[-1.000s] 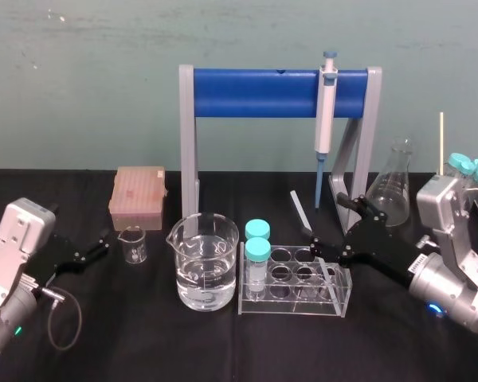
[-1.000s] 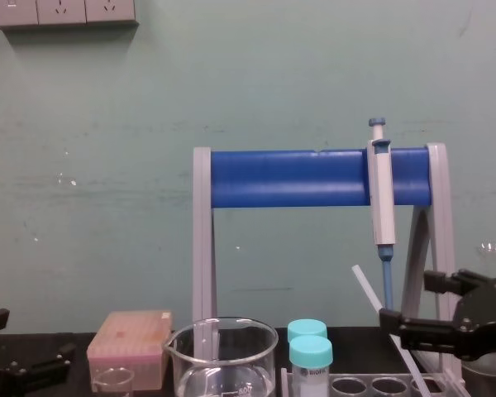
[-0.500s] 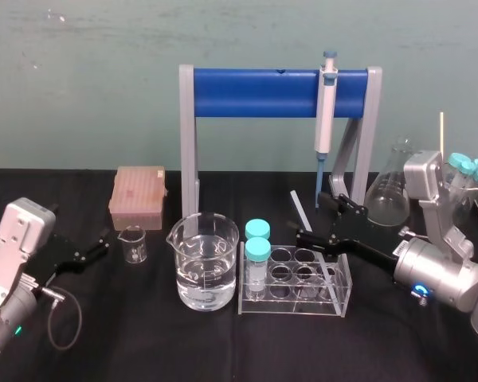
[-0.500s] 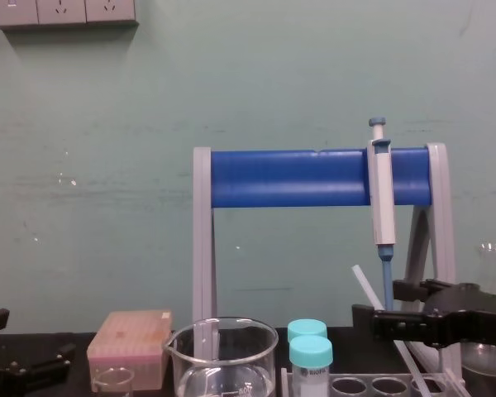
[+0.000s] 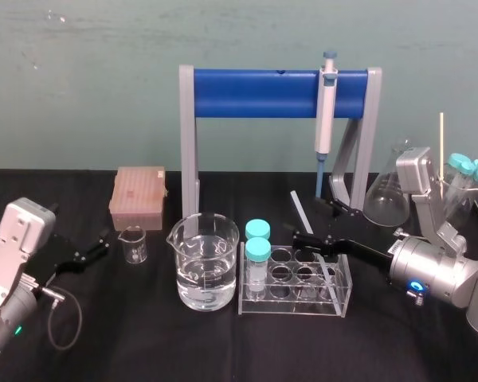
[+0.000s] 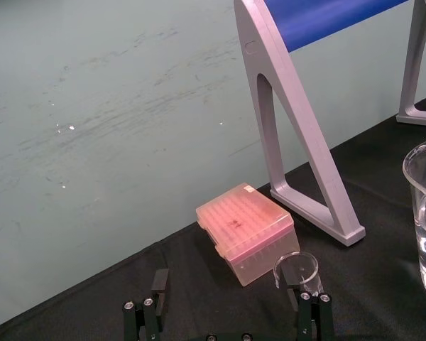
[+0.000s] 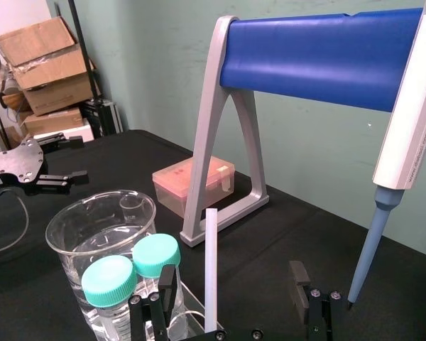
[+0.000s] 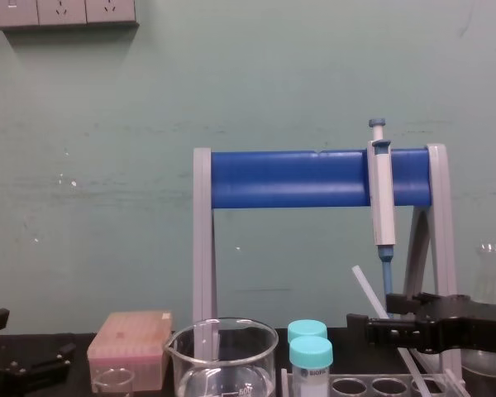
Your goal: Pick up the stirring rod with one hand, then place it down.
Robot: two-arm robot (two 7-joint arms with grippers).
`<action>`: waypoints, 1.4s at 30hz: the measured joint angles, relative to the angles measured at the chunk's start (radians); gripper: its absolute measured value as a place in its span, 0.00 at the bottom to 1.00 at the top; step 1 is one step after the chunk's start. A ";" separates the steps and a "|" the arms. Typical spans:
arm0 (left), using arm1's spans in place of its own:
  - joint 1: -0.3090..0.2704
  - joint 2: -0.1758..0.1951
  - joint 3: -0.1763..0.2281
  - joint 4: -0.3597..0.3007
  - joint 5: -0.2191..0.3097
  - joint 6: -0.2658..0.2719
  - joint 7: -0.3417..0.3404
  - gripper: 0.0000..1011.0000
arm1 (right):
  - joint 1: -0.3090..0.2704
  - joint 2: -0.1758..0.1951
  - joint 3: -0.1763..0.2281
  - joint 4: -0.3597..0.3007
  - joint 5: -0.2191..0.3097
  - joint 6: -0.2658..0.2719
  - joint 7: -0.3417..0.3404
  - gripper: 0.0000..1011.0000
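Observation:
The stirring rod (image 5: 303,216) is a thin whitish glass rod leaning in the clear tube rack (image 5: 342,296), its top tilted back and to the left. It also rises above the rack in the chest view (image 8: 364,286). My right gripper (image 5: 315,223) is open around the rod just above the rack, one finger on each side, not touching it. In the right wrist view the rod (image 7: 211,270) stands upright between the spread fingers of the right gripper (image 7: 231,307). My left gripper (image 5: 94,246) rests open and idle at the table's left, also seen in its wrist view (image 6: 227,314).
A large beaker of water (image 5: 203,263) stands left of the rack, which holds two teal-capped tubes (image 5: 257,253). A pipette (image 5: 325,111) hangs on the blue-barred stand (image 5: 255,92) behind. A pink tip box (image 5: 139,196), a small beaker (image 5: 133,243) and a conical flask (image 5: 390,191) stand nearby.
My right gripper has swung left and forward, from beside the rack to a place around the rod just above the rack, with its fingers still spread. The left arm has not moved.

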 joint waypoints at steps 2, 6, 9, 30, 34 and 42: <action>0.000 0.000 0.000 0.000 0.000 0.000 0.000 0.99 | 0.000 0.000 0.000 0.000 0.000 0.000 0.000 0.99; 0.000 0.000 0.000 0.000 0.000 0.000 0.000 0.99 | 0.000 0.000 0.000 -0.001 0.000 0.000 0.000 0.99; 0.000 0.000 0.000 0.000 0.000 0.000 0.000 0.99 | 0.000 0.000 0.000 -0.002 0.000 -0.001 0.000 0.99; 0.000 0.000 0.000 0.000 0.000 0.000 0.000 0.99 | -0.002 0.001 0.000 -0.004 -0.001 -0.003 0.001 0.60; 0.000 0.000 0.000 0.000 0.000 0.000 0.000 0.99 | -0.002 0.001 0.000 -0.004 -0.001 -0.004 0.001 0.48; 0.000 0.000 0.000 0.000 0.000 0.000 0.000 0.99 | -0.002 0.001 0.000 -0.004 -0.002 -0.004 0.001 0.20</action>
